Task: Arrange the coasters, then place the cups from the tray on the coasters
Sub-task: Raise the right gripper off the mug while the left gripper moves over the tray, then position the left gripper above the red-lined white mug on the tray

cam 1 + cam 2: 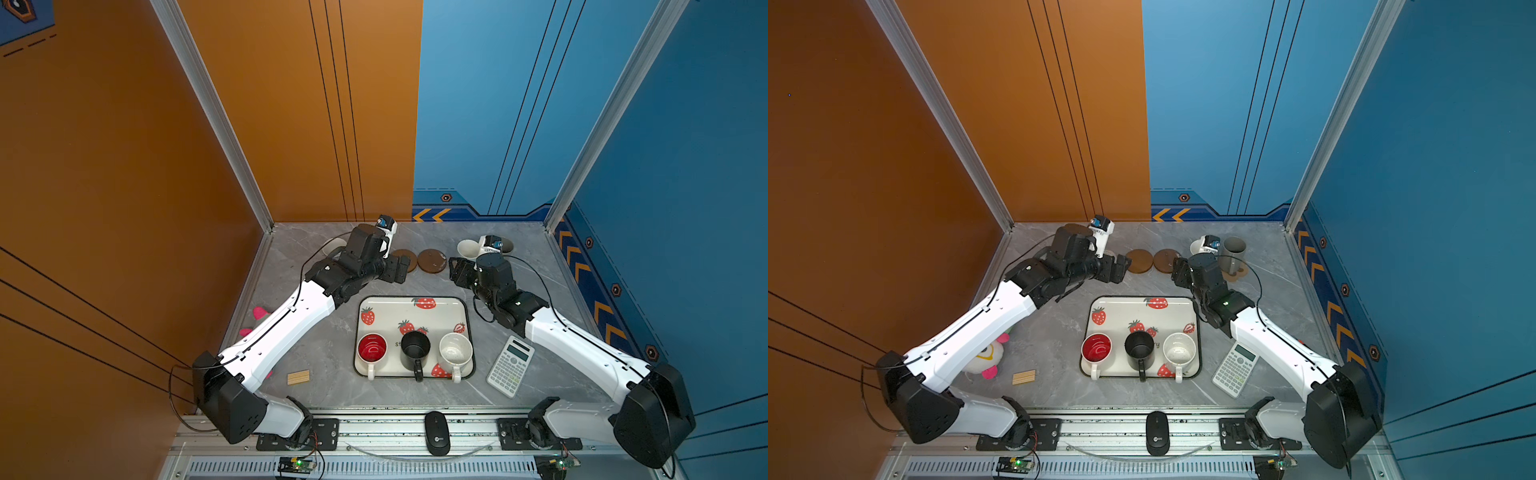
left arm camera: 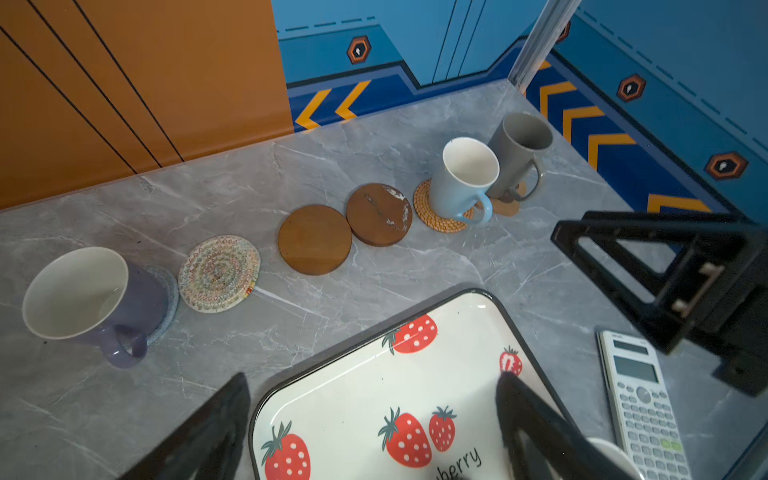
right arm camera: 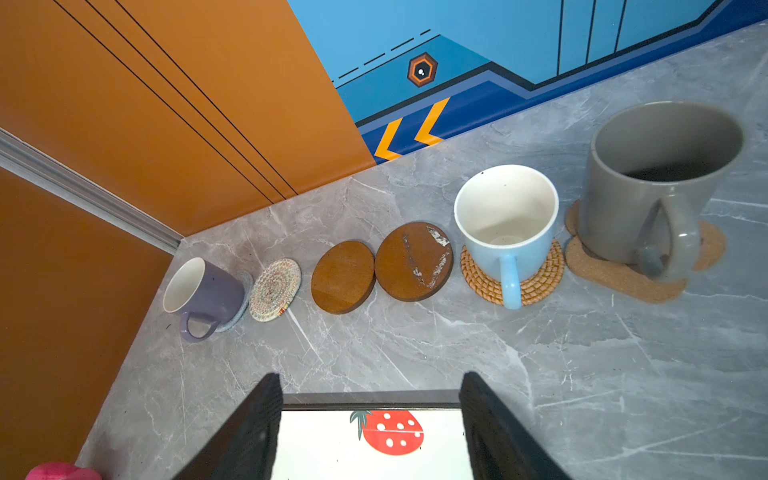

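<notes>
Judging from the tray (image 1: pixel 390 308), about halfway: three mugs waiting along its near edge, three seated beyond its far edge.

Bring down either the left gripper (image 2: pixel 374 378), hanging by the tray's far-left corner with jaws spread wide and empty, or the right gripper (image 3: pixel 370 376), by the far-right corner, likewise parted and carrying nothing.

Take probably the white mug with red inside (image 1: pixel 372 348), at the tray's near-left, ahead of the black mug (image 1: pixel 415 349) at near-middle and the speckled mug (image 1: pixel 456 352) at near-right. Close on wall or handle, lift straight up, and clear rim and neighbour.

Steer wide of the lavender mug (image 2: pixel 95 299) beyond the tray's far-left, and of the light blue mug (image 2: pixel 461 183) and grey mug (image 2: pixel 519 153) beyond its far-right.

Aim for a bare coaster beyond the tray's far edge: the plain wooden disc (image 2: pixel 314 240) and scuffed wooden disc (image 2: pixel 379 215), edge to edge, or the cream woven coaster (image 2: pixel 219 273) further left. Lower centred and upright; release once flat.
</notes>
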Robot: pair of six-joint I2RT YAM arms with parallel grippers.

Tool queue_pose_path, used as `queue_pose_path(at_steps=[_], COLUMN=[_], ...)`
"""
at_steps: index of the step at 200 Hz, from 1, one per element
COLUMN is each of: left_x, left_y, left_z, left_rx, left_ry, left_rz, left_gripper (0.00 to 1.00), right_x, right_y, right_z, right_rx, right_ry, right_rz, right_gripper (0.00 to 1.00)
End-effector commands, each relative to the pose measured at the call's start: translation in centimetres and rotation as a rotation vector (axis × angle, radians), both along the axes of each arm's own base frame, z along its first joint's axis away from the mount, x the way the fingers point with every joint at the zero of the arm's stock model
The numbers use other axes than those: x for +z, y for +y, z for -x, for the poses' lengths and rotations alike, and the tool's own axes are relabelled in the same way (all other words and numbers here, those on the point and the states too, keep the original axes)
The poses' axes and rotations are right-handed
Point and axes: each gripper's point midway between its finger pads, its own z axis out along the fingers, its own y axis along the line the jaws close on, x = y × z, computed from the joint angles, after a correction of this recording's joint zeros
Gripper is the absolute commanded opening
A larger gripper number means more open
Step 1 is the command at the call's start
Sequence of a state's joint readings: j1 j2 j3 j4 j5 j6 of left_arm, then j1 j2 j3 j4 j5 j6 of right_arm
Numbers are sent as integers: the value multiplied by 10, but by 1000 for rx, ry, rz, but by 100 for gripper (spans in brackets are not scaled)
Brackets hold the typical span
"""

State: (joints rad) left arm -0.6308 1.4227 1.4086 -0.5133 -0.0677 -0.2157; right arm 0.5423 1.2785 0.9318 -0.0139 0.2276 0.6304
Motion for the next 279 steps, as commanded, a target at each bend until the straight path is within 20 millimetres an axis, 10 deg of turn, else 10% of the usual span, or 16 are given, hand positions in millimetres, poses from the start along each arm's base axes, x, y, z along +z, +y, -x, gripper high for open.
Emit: queue_pose_path(at_steps=[1, 177, 279], left_x=[-25, -110, -160], left_y=[-6, 78, 81], left_z=[17, 193, 245], left_rx=[-26, 69, 114], left_ry=[110, 589, 768], left_rz=[-35, -283, -338], left_gripper=[88, 51, 58], right_x=[2, -18, -13], right_y=[2, 39, 47], right_z=[0, -24, -20], right_rx=[22, 112, 131], right_ry=[-12, 43, 31], right_rz=[-53, -82, -97], right_gripper=[67, 66, 66])
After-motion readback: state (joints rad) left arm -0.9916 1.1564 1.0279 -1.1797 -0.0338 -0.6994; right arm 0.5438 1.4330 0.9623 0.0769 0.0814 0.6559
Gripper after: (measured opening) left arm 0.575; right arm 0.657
